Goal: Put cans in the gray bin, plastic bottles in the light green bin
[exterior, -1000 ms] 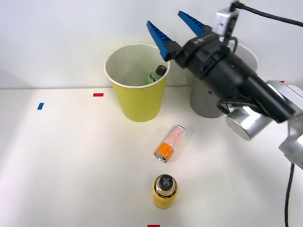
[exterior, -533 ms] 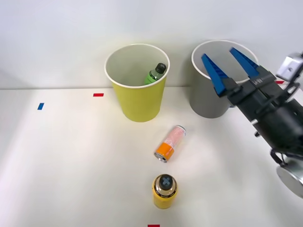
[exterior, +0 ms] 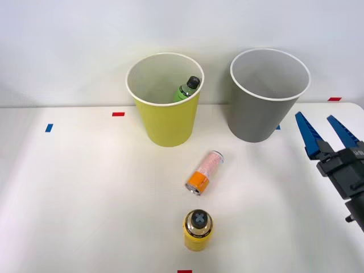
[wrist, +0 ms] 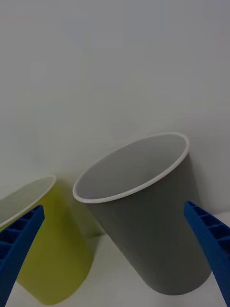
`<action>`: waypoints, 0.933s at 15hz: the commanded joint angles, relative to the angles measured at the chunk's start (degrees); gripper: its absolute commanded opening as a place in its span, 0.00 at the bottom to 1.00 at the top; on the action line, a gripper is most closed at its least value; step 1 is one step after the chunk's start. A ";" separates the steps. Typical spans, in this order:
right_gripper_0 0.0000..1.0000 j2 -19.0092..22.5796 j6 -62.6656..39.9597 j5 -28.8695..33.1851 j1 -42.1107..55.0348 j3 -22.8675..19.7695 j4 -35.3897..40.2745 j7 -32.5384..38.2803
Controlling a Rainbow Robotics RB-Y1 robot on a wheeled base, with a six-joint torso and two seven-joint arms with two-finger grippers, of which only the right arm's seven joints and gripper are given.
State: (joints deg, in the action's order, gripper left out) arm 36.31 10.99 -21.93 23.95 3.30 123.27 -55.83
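White table against a plain pale wall

A white tabletop (exterior: 85, 187) is being lit evenly from above, with soft shadows being cast onto it and a warmer tint being picked up near its middle. A plain, unmarked grey-white wall (exterior: 68, 45) is being met by the table's far edge. Small tape marks are being shown on the surface: a blue one (exterior: 49, 128) at the left, a red one (exterior: 118, 114) further along the far edge, another red one (exterior: 334, 99) at the far right, and a red one (exterior: 184, 271) at the near edge. In the wrist view the same bare wall (wrist: 96, 72) is being seen.
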 commanded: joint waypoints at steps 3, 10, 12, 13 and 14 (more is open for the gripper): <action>1.00 -5.37 -0.45 0.22 6.90 -1.10 -0.31 -0.68; 1.00 -12.05 -7.04 1.46 8.92 -1.46 -0.31 -2.53; 1.00 -14.34 -7.04 2.07 8.83 -1.46 -0.31 -3.67; 1.00 -15.74 -7.13 2.69 8.92 -1.46 -0.31 -4.20; 1.00 -16.53 -7.13 3.04 9.10 -1.46 -0.31 -4.72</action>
State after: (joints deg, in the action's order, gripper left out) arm 20.65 3.91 -19.36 32.89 1.85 122.97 -59.97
